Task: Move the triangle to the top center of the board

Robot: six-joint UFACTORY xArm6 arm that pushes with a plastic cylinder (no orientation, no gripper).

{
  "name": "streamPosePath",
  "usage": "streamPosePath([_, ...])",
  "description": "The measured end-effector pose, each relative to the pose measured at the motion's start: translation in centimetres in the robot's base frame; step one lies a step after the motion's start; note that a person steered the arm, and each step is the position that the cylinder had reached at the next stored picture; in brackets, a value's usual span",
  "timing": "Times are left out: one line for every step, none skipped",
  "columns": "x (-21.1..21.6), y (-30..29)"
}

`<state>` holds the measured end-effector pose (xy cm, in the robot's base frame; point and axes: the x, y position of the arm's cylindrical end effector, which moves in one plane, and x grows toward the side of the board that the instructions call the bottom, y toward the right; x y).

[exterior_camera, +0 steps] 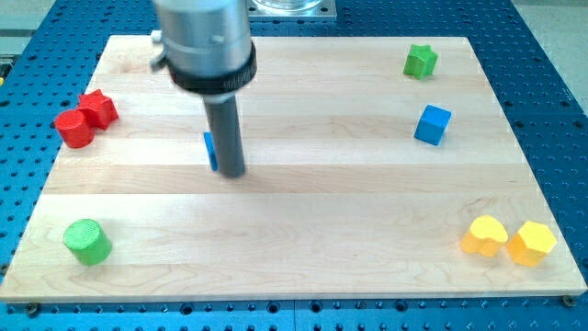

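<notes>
My tip (230, 173) sits touching the blue triangle (210, 150), mostly hidden at its 10 o'clock, left of board (303, 267) centre, so contact's made, and next comes a push toward 1 o'clock, top centre.

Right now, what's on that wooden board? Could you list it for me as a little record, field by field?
board: wooden board on a blue perforated table
my tip: left of centre, close against a blue block mostly hidden behind the rod; shape unclear
view's left: red cylinder touching red star
bottom left: green cylinder
top right: green star
right: blue cube
bottom right: yellow heart beside yellow hexagon
</notes>
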<state>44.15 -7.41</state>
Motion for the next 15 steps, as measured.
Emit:
streamPosePath([-4.0,0.1])
streamPosePath([-1.3,-1.9])
streamPosePath([-6.0,-4.4])
streamPosePath([-11.5,0.6])
streamPosePath([-7.6,-2.3])
streamPosePath([-5.8,-4.6])
streamPosePath([-0.9,-3.7])
streamPosePath([0.2,-11.4])
streamPosePath([-4.2,-11.5])
streamPosePath([-6.3,-7.6])
streamPosePath([-2.7,-10.6])
streamPosePath([-4.9,-7.1])
streamPosePath([-7.6,0.1])
streamPosePath([-3.9,-2.8])
streamPosePath([-2.1,-5.2])
